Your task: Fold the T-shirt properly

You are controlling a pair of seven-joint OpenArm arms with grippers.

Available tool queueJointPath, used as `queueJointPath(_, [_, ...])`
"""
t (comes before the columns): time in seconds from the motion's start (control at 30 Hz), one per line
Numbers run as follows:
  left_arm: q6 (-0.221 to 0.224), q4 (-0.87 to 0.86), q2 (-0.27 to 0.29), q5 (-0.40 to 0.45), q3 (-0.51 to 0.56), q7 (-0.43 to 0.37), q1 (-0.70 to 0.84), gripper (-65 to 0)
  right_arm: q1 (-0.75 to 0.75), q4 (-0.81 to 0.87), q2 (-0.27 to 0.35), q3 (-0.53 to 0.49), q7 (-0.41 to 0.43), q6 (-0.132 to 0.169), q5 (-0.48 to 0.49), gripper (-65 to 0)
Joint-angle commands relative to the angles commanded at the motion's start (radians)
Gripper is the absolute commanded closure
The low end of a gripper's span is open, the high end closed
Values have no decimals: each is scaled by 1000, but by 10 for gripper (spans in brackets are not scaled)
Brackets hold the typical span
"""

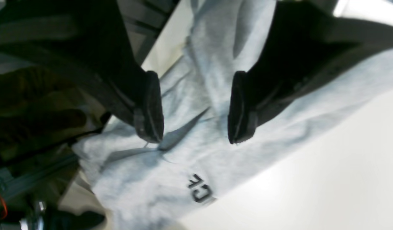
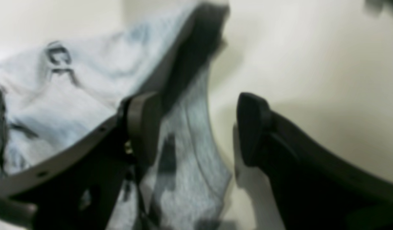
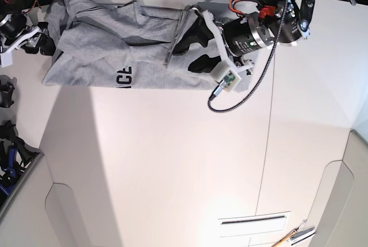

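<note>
The white table [image 3: 172,161] is mostly bare. The T-shirt [image 3: 115,57] is bunched along the table's far edge in the base view, lying as a rough band with black lettering [image 3: 127,77] showing near its front hem. A fold is raised at the band's right end, just beside the left gripper.

Risks, as judged from here:
- Cloth at the far-left end hangs at or over the table edge. A pull from either arm could drag more of it off, since little of the shirt is anchored.
- The band is uneven and creased. A pinch at the raised fold may take several layers, and the fold would come out crooked.
- In the base view the cable [image 3: 253,86] looped under the left arm lies just off the hem; it could snag the cloth on a sweep.

Left gripper [image 3: 194,49]: jaws are seen apart in the left wrist view, pads [image 1: 151,105] held over a crease of grey cloth, nothing clamped. Whether the pads touch the cloth cannot be told.

Right gripper [image 2: 196,127]: jaws are apart. In the right wrist view one pad sits over the shirt's edge, the other over bare table, so the hem runs between them. The view is blurred; contact cannot be confirmed. In the base view this gripper is seen at the table's far-left edge, beside the shirt's end.

The two claws are placed at opposite ends of the band.
</note>
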Motion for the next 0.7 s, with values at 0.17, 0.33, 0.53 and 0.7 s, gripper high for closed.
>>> queueJointPath(0.17, [0, 0, 0, 0, -79, 0, 0, -357, 0, -91, 0, -74, -10, 26, 83, -373])
queueJointPath(0.33, [0, 0, -1, 0, -82, 0, 0, -357, 0, -80, -1, -132, -87, 36, 212, -373])
queueJointPath(0.53, [0, 0, 0, 0, -82, 0, 0, -357, 0, -80, -2, -133, -126, 37, 257, -371])
queueJointPath(0.7, [0, 0, 0, 7, -88, -8, -3, -356, 0, -80, -3, -133, -128, 37, 256, -180])
